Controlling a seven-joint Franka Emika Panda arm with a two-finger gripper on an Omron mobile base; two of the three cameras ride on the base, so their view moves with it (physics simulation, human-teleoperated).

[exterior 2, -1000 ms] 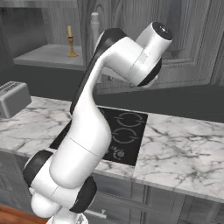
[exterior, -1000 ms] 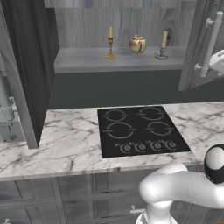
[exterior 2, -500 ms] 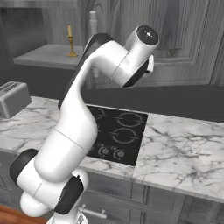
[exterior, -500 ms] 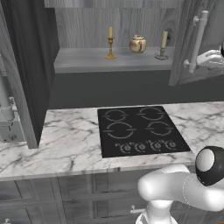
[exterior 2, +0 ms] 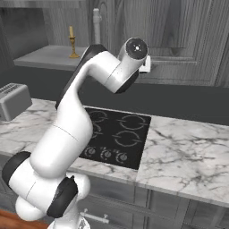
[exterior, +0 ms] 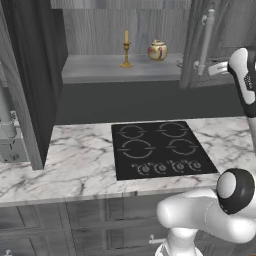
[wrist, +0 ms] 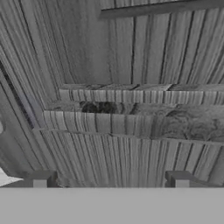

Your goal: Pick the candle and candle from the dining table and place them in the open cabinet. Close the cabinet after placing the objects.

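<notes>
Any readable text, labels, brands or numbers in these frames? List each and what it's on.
None readable.
Cooktop: its knobs carry small pale marks, too small to read as numbers or symbols.
Toaster: no visible brand or label.
Jar on the cabinet shelf: painted decoration only, no lettering.
Cabinet door in the hand view: plain wood grain, no sign.

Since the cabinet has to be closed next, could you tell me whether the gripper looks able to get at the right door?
Probably yes: the open gripper faces the right door panel close up, nothing between them.
</notes>
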